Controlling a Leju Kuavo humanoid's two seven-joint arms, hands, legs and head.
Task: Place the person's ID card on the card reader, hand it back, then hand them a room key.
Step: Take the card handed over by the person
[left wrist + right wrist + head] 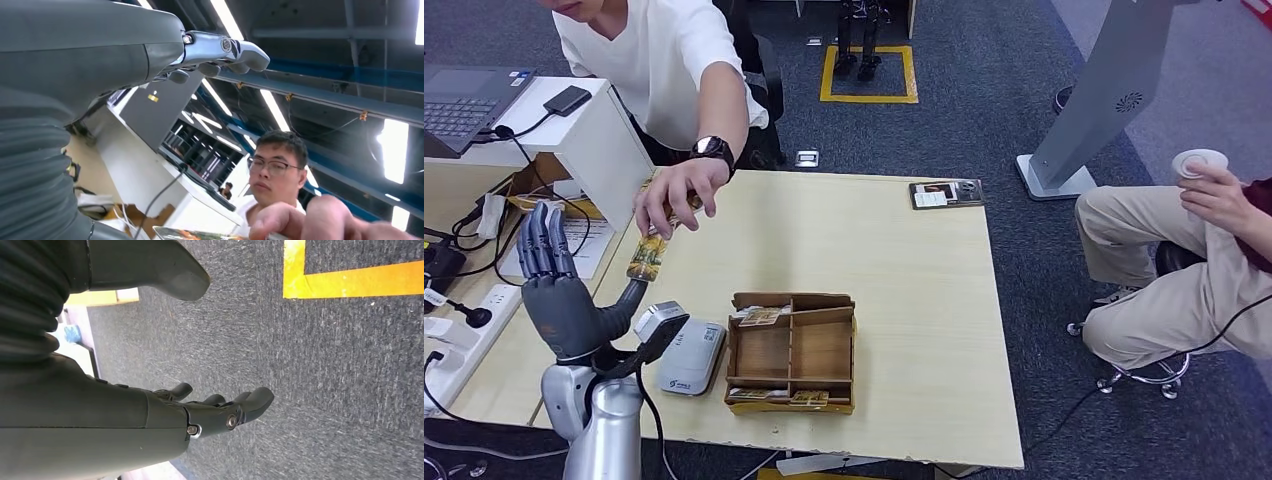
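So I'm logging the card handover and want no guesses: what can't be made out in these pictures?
- Card, head view: print too small to read; the person's hand covers its far end.
- Left hand, head view: thumb tip meets the card; the hand is open, not gripping it.
- Tray: its cards too small to identify.
- Card reader: partly behind the left wrist.
- Right hand, right wrist view: hangs over carpet.
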